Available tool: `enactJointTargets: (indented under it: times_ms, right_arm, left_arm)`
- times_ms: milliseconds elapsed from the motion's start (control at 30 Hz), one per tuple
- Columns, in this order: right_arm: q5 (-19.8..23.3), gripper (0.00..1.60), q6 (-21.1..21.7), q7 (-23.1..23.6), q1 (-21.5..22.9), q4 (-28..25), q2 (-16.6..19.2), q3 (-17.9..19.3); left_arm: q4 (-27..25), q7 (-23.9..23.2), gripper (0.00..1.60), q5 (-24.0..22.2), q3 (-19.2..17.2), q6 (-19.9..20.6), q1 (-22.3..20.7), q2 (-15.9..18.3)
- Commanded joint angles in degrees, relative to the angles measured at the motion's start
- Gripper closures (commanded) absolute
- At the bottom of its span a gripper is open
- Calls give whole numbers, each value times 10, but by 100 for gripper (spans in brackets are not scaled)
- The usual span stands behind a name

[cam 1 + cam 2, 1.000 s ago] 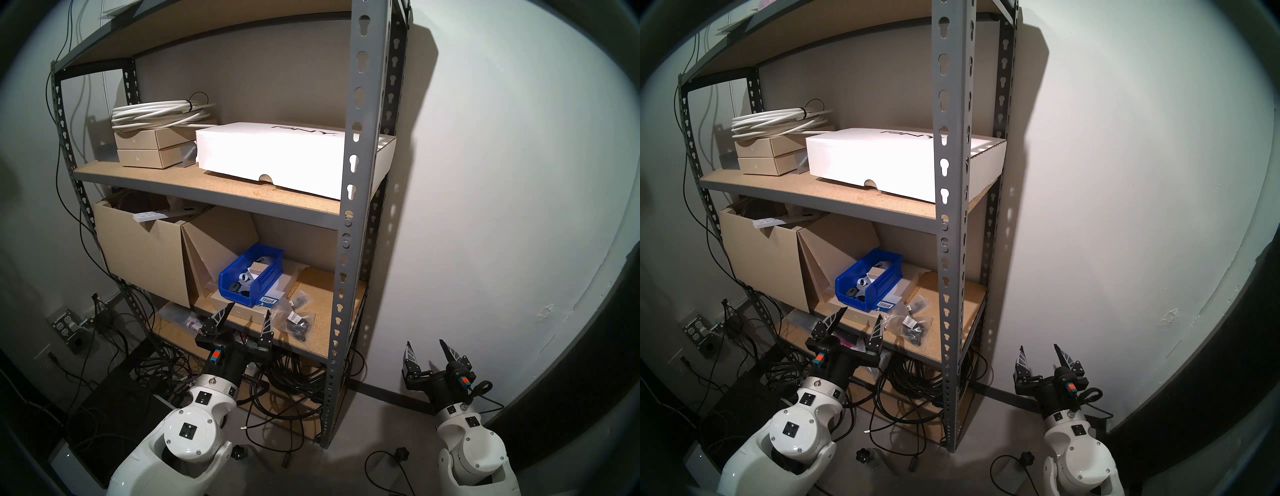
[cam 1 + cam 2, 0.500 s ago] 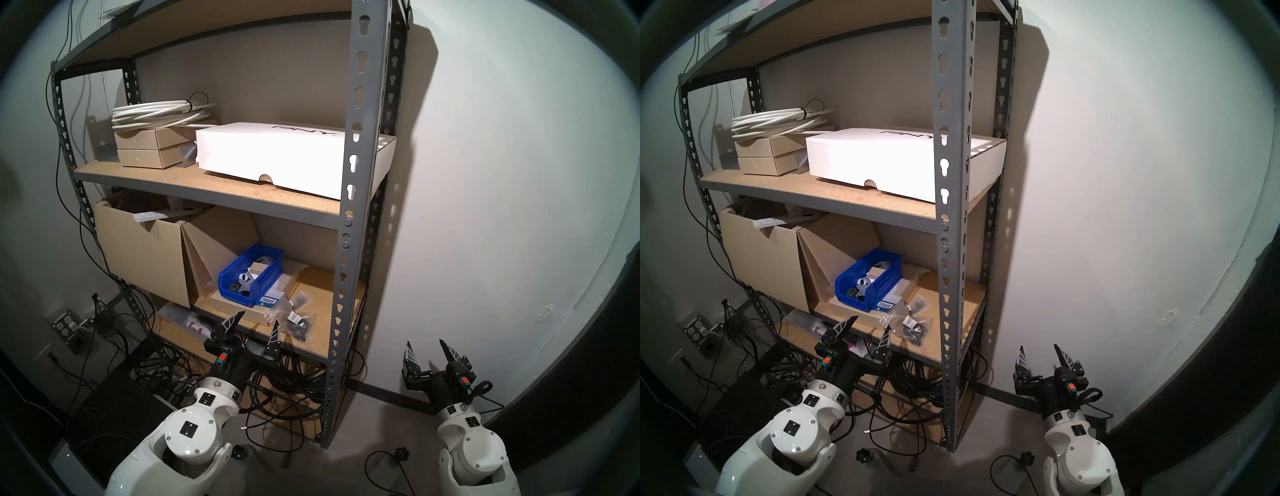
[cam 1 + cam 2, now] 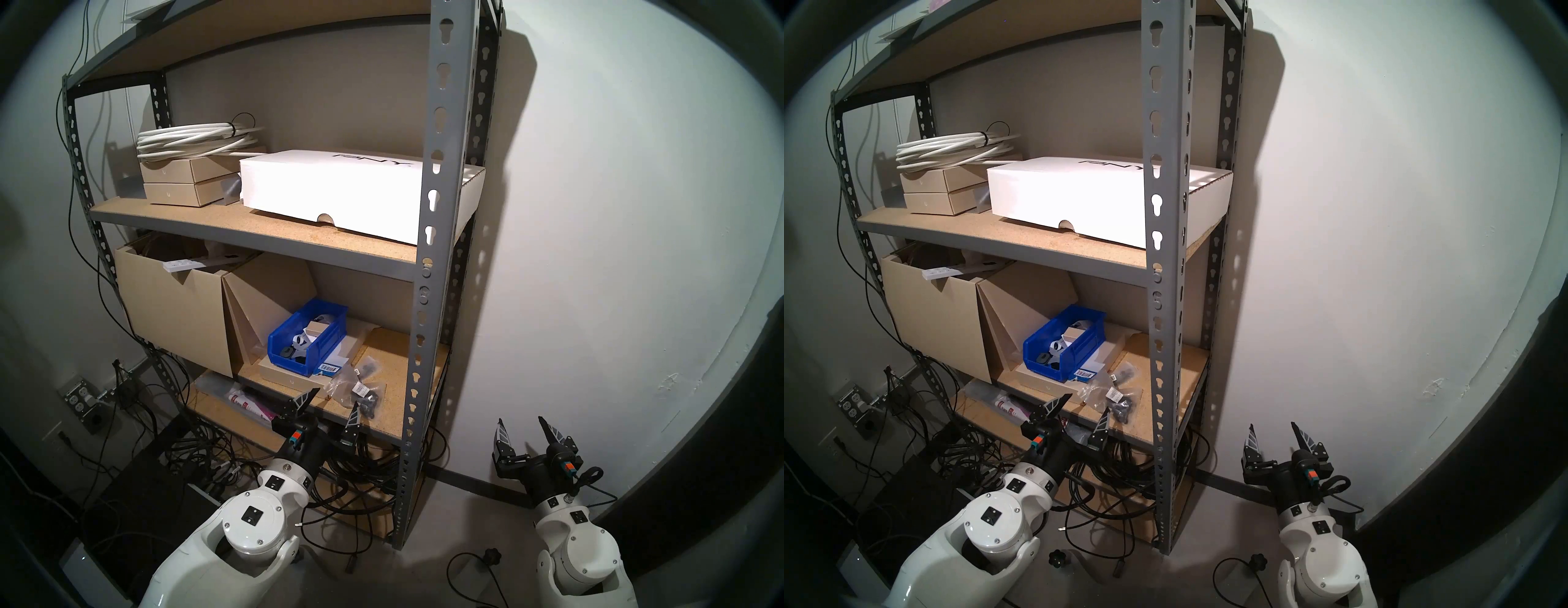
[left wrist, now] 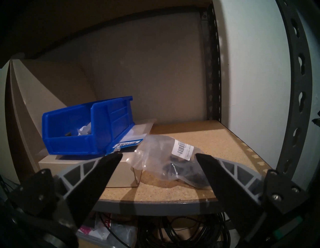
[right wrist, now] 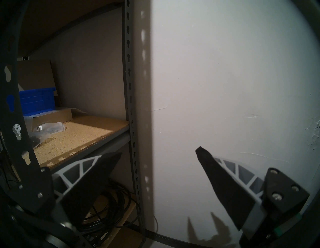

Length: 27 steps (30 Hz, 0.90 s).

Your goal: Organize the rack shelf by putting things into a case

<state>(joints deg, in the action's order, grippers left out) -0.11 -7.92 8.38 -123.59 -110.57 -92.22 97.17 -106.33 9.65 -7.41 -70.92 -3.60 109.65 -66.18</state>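
This looks like a storage or utility corner of an office or lab. A tall grey metal rack with slotted uprights and particleboard shelves [image 3: 441, 178] stands against a bare white wall, holding tan cardboard boxes [image 3: 174, 310], a flat white carton [image 3: 331, 191] and a coil of white cable [image 3: 195, 140]. Tangled black cables [image 3: 365, 467] cover the concrete floor beside a metal wall outlet box [image 3: 78, 401].

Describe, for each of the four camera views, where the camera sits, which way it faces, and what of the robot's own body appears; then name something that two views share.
Head stereo left: high on the head, looking down at the rack shelf; both arms show.
Head stereo right: beside it, nearly the same view.
Left wrist: on the left arm, facing level into the shelf at the blue bin and a plastic bag; left gripper open.
Right wrist: facing the wall; right gripper open.
Shared: both wrist views show the bin and bags.
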Motion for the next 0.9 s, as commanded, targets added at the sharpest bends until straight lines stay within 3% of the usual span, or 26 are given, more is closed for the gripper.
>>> enactJointTargets:
  times_ms: [0,867]
  right_arm:
    - [0,0,-1,0,1,-11,0,0]
    - [0,0,-1,0,1,-11,0,0]
  left_arm:
    - [-2,8,0,12,3,-3,-32,-13]
    - [61,50,0,64,47,19,-90,-45]
